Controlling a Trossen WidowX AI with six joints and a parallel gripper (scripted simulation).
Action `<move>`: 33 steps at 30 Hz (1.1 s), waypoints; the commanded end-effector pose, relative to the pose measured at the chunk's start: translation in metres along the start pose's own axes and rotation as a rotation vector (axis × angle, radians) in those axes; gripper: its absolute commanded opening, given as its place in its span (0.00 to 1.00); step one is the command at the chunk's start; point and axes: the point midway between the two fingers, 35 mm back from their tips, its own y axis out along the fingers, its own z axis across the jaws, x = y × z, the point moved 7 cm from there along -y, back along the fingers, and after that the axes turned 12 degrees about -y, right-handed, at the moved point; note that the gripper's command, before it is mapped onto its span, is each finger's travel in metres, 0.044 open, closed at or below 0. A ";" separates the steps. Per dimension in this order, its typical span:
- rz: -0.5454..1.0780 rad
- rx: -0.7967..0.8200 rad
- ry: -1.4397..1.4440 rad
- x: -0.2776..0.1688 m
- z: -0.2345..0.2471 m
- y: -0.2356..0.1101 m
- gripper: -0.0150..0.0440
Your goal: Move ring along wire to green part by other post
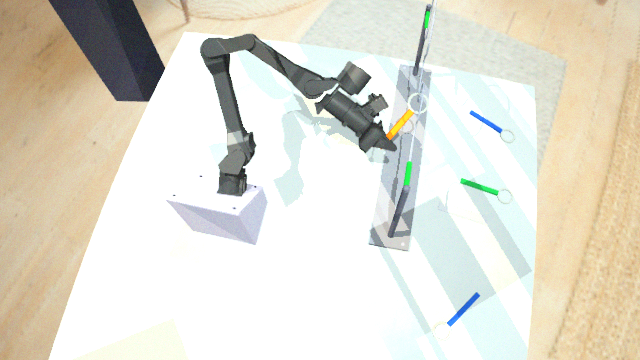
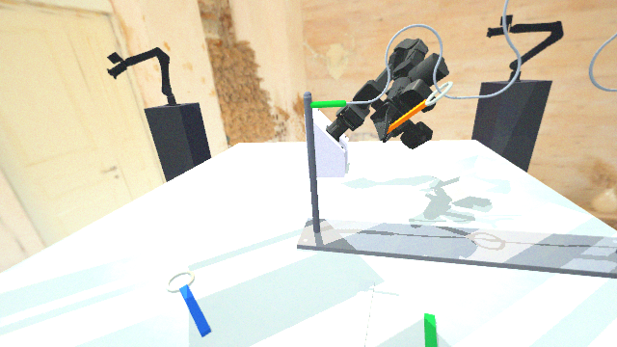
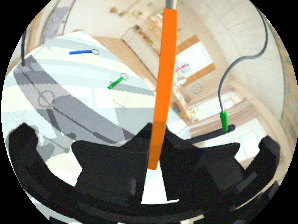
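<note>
My gripper (image 1: 391, 142) (image 2: 388, 133) (image 3: 153, 125) is shut on the lower end of the orange handle (image 1: 400, 124) (image 2: 408, 116) (image 3: 164, 76). The handle slants up to its white ring (image 1: 417, 102) (image 2: 436, 92), which is up in the air around the thin grey wire (image 2: 463, 95), partway between the posts. Whether ring and wire touch is too small to tell. The near post (image 1: 398, 210) (image 2: 312, 164) carries a green wire part (image 1: 408, 172) (image 2: 328, 103). The far post (image 1: 419, 50) has its green part (image 1: 426, 19) at the top of the top view. The wrist view also shows a green part (image 3: 224, 119) at the right.
The grey base plate (image 1: 385, 220) (image 2: 434, 251) lies under the wire. Spare rings with handles lie on the table: a blue one (image 1: 486, 122), a green one (image 1: 480, 188) (image 2: 430, 330) and another blue one (image 1: 463, 309) (image 2: 195, 310). The arm's white base block (image 1: 220, 215) (image 2: 330, 149) stands to the left.
</note>
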 end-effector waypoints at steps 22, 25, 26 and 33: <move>0.123 -0.293 -0.535 0.012 -0.065 -0.022 0.00; 0.135 -0.321 -0.587 0.015 -0.071 -0.025 0.00; 0.140 -0.331 -0.606 0.016 -0.073 -0.027 0.00; 0.165 -0.386 -0.710 0.024 -0.084 -0.033 0.00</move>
